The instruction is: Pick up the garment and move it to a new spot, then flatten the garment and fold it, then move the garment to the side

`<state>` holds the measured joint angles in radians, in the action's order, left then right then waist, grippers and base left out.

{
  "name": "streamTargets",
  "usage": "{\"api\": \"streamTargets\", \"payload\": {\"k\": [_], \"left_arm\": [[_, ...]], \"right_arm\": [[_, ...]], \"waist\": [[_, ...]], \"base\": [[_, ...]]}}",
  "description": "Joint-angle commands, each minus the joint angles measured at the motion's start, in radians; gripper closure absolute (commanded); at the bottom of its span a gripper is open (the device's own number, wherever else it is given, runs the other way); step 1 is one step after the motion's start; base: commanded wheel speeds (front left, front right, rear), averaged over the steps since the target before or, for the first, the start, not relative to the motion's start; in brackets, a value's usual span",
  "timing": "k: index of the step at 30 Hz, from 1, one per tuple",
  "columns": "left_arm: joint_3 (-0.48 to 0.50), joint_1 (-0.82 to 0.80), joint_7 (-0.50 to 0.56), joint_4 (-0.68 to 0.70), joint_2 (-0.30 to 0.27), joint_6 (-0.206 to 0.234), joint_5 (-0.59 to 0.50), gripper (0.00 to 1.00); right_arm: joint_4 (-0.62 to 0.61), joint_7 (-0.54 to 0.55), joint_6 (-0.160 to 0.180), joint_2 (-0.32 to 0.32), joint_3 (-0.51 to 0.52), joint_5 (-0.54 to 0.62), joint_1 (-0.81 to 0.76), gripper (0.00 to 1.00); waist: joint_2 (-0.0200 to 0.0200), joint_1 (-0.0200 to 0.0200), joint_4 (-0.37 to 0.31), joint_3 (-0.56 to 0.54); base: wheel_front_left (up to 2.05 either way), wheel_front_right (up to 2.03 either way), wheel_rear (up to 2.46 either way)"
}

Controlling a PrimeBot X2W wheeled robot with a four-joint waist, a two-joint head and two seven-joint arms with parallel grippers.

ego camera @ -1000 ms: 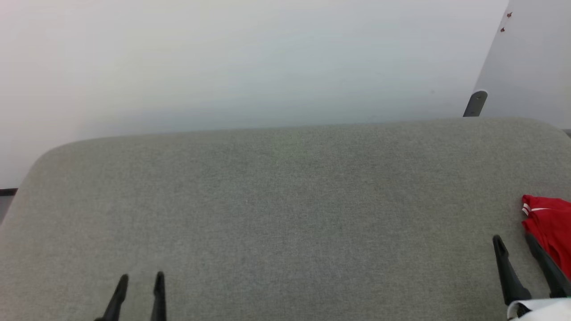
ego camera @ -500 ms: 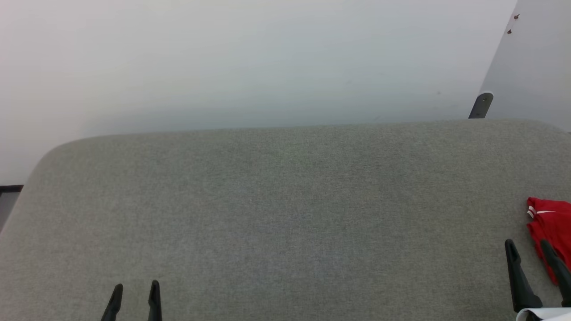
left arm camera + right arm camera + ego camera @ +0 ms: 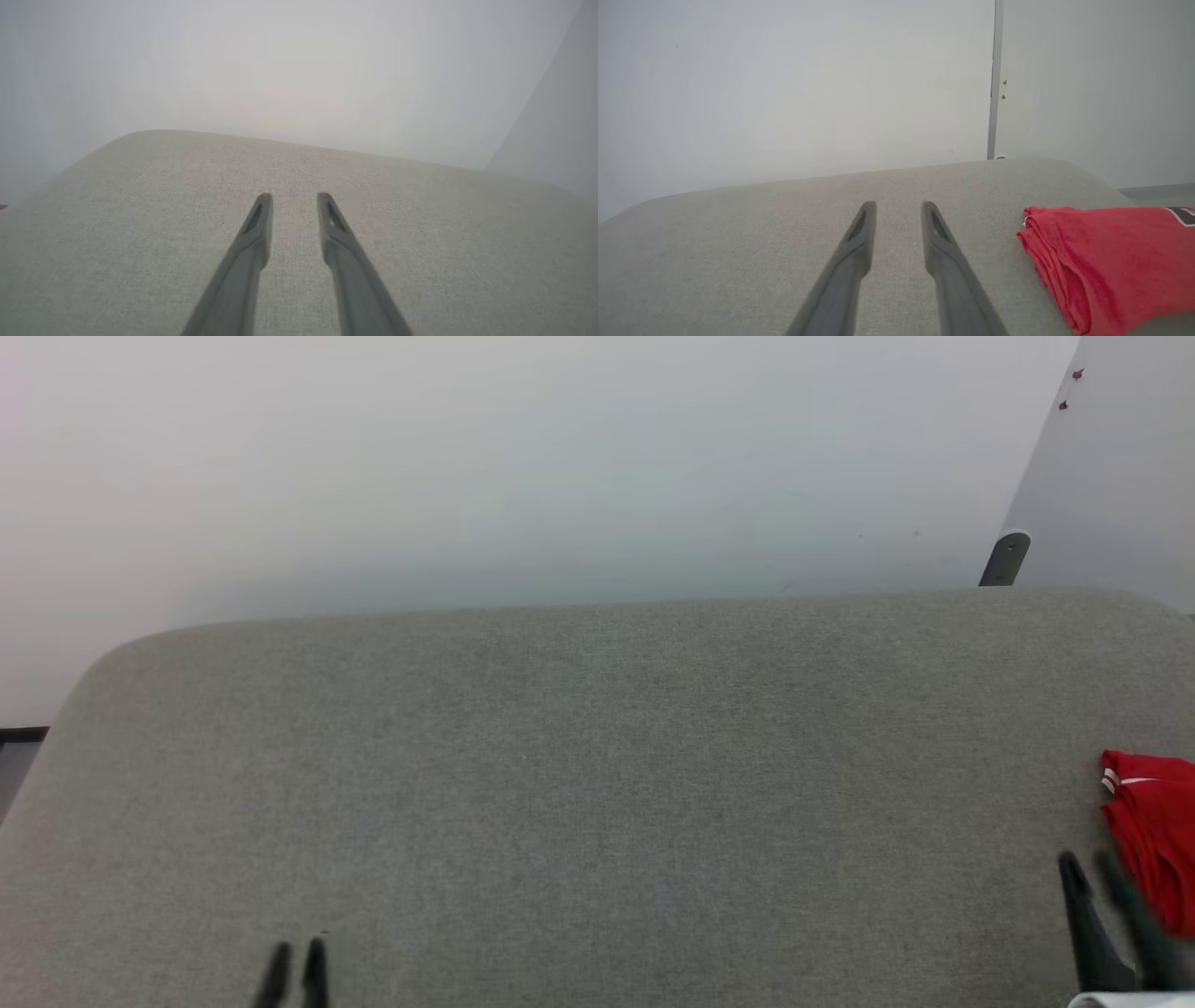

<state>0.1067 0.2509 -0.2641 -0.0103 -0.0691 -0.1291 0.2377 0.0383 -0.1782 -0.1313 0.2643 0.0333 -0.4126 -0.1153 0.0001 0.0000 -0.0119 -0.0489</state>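
Note:
The garment point(image 3: 1153, 831) is a folded red jersey with white-striped trim. It lies at the right edge of the grey fabric surface point(image 3: 597, 784) and is cut off by the head view's border. In the right wrist view the garment point(image 3: 1101, 261) forms a thick folded stack, with a bit of black lettering at its far right. My right gripper point(image 3: 1088, 861) stands just left of the garment, apart from it, open and holding nothing, as the right wrist view of that gripper point(image 3: 899, 205) confirms. My left gripper point(image 3: 297, 947) is low at the bottom left, open point(image 3: 294, 198) over bare fabric.
The grey padded surface has rounded far corners and ends at a white wall point(image 3: 560, 476). A pale panel with a dark metal bracket point(image 3: 1004, 558) stands at the back right. A strip of floor point(image 3: 14, 747) shows at the far left.
Both grippers have drawn back toward the bottom edge of the head view, the left one more, and its fingers look closer together. The camera shifted slightly. The garment lies where it was.

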Motion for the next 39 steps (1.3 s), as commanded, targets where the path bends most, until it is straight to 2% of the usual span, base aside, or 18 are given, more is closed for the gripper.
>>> {"api": "streamTargets", "payload": {"k": [1,3,23,39], "left_arm": [[-0.002,0.002,0.001,-0.011,0.003,0.000,0.005,1.00],[-0.004,0.004,0.001,-0.032,0.008,0.000,0.006,1.00],[-0.015,-0.092,0.087,-0.086,0.000,0.000,0.371,1.00],[-0.019,-0.150,0.142,-0.116,-0.003,-0.001,0.591,1.00]], "right_arm": [[0.012,0.003,0.000,-0.007,-0.003,-0.005,-0.003,1.00],[0.031,0.004,0.000,-0.019,-0.008,-0.006,-0.009,1.00],[0.075,0.078,0.000,-0.069,0.016,-0.314,0.054,1.00],[0.102,0.124,0.000,-0.099,0.030,-0.503,0.092,1.00]], "waist": [[-0.0001,0.0000,0.000,0.000],[-0.0001,0.0000,0.000,0.000],[-0.0001,0.0000,0.002,0.008],[-0.0001,0.0000,0.003,0.015]], "base": [[0.00,0.00,0.00],[0.00,0.00,0.00],[0.00,0.00,0.00],[0.00,0.00,0.00]]}}
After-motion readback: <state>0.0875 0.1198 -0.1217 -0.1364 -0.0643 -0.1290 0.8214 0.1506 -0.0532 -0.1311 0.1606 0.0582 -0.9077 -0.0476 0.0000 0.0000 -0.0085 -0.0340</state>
